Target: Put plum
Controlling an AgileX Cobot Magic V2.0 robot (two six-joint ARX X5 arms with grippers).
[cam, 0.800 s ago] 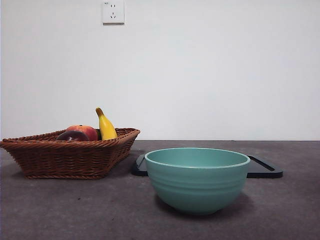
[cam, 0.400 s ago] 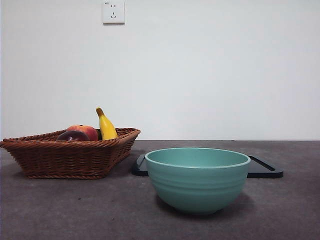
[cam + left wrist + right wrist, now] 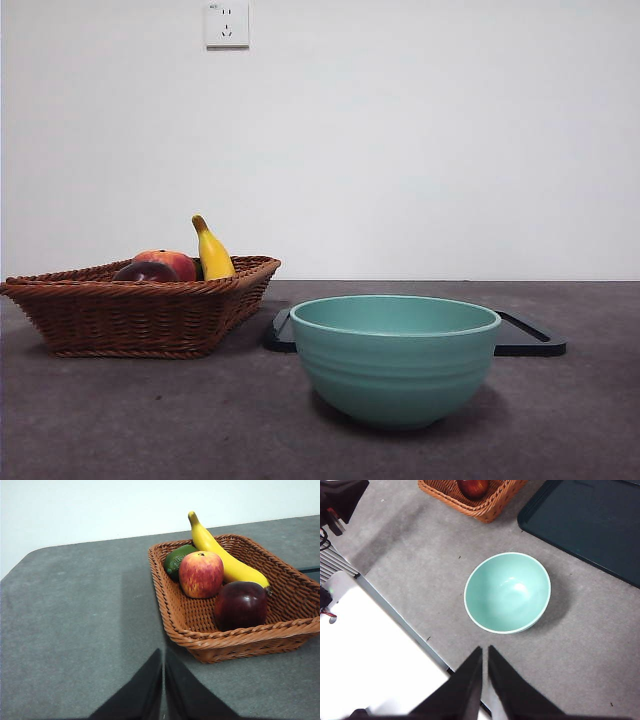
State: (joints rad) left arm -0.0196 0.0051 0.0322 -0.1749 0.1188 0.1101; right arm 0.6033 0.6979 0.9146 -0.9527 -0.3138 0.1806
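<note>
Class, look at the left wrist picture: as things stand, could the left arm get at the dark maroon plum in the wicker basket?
Probably yes. The glossy dark maroon plum lies uncovered in the brown wicker basket, near its low front rim, beside the red-yellow apple. The left claw, shut, faces it with bare table between.

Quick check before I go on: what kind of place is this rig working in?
Probably a lab or test bench, not a kitchen: a bare grey table against a blank white wall with one socket, and staged props, a wicker basket of fruit including the plum, and an empty teal bowl.
</note>
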